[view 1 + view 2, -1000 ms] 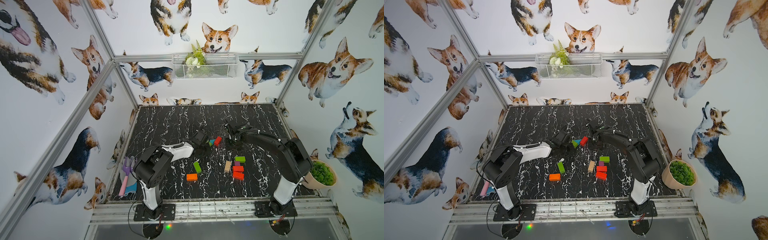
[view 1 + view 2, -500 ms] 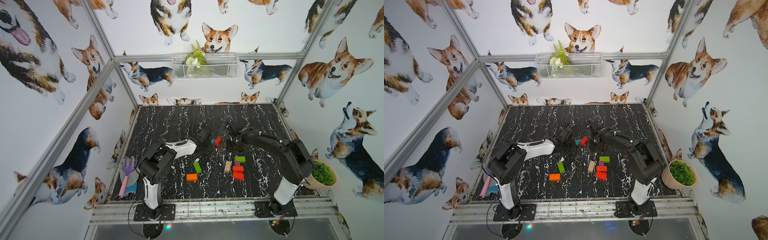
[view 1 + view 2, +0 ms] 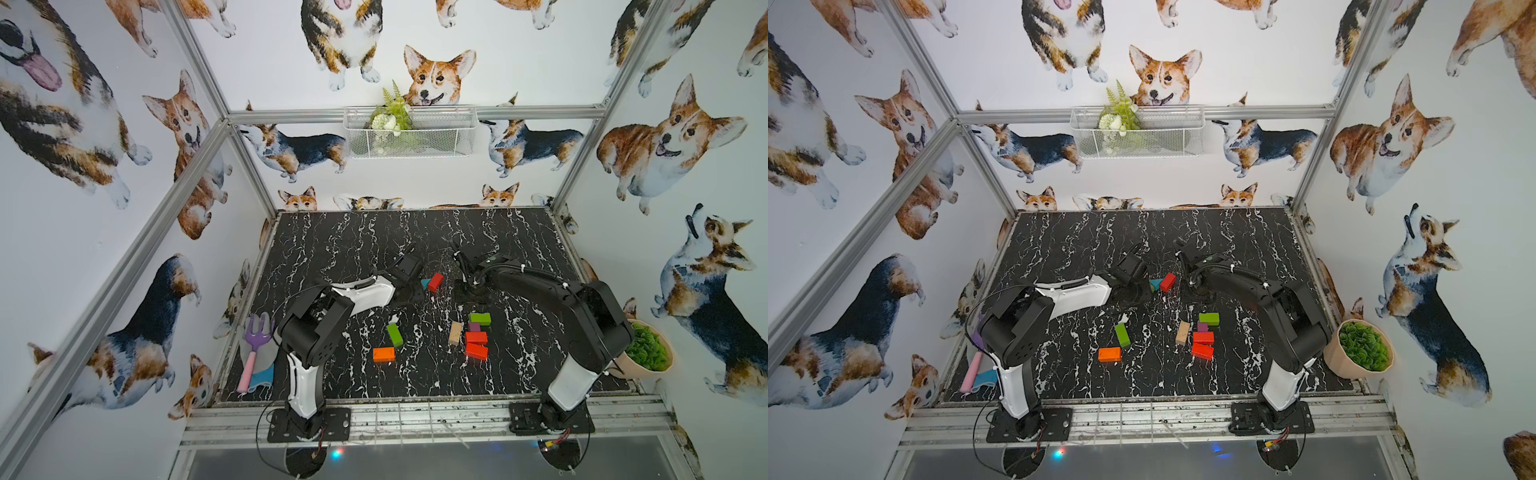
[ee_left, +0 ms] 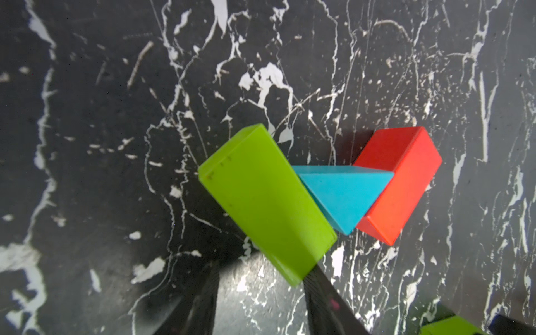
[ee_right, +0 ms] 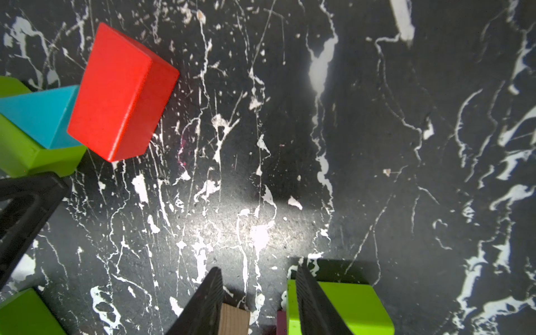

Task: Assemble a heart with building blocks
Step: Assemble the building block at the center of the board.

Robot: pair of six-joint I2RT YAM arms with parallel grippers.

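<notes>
- Three blocks lie in a V at the middle of the black marble table (image 3: pixel 332 241), the start of the heart. A green bar (image 4: pixel 265 203) is on the left, a teal triangle (image 4: pixel 345 197) sits in the notch, and a red bar (image 4: pixel 400 185) is on the right. Both bars touch the triangle.
- In both top views only the triangle and the red bar show. The green bar is hidden under the left arm.
- The left gripper (image 4: pixel 265 265) is over the near end of the green bar with its jaws apart. One finger is at the bar's corner and the other stands clear of it.
- The right gripper (image 5: pixel 257 269) hangs just right of the red bar, over bare table. Its jaws are apart with nothing between them.
- Nearer and to the left lie a second green bar (image 3: pixel 394 335) and an orange bar (image 3: pixel 383 354), close together.
- Nearer and to the right is a cluster. It holds a plain-wood bar (image 3: pixel 455 333), a third green bar (image 3: pixel 480 318), a purple cube (image 3: pixel 474 327) and two more red bars (image 3: pixel 476 345).
- A toy rake (image 3: pixel 257 345) lies on the table near its left edge, and a potted plant (image 3: pixel 646 349) stands off its right edge.
- A wire basket (image 3: pixel 440 137) of flowers hangs on the far wall.
</notes>
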